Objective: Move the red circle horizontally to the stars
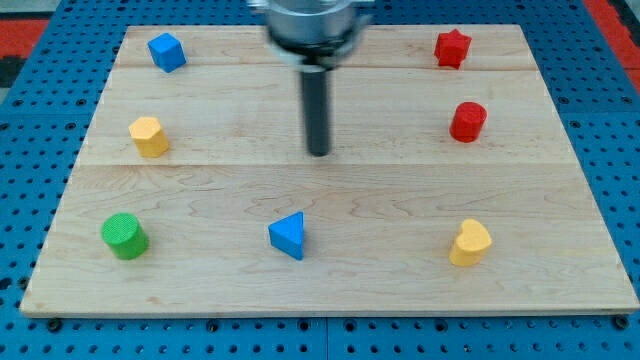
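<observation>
Camera view shows you my tip [319, 152] bare, touching nothing, mid-board, well apart from the red cylinder block [467, 121] near the view's right edge. It sits below the red star block [452, 47], so you likely need a push from its side.

bare wood separates my tip [319, 152] from red circle [467, 122]

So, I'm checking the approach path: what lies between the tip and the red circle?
Nothing. In the camera view, bare board runs from my tip rightward to the red circle. The red star sits above that line, toward the view's top.
</observation>
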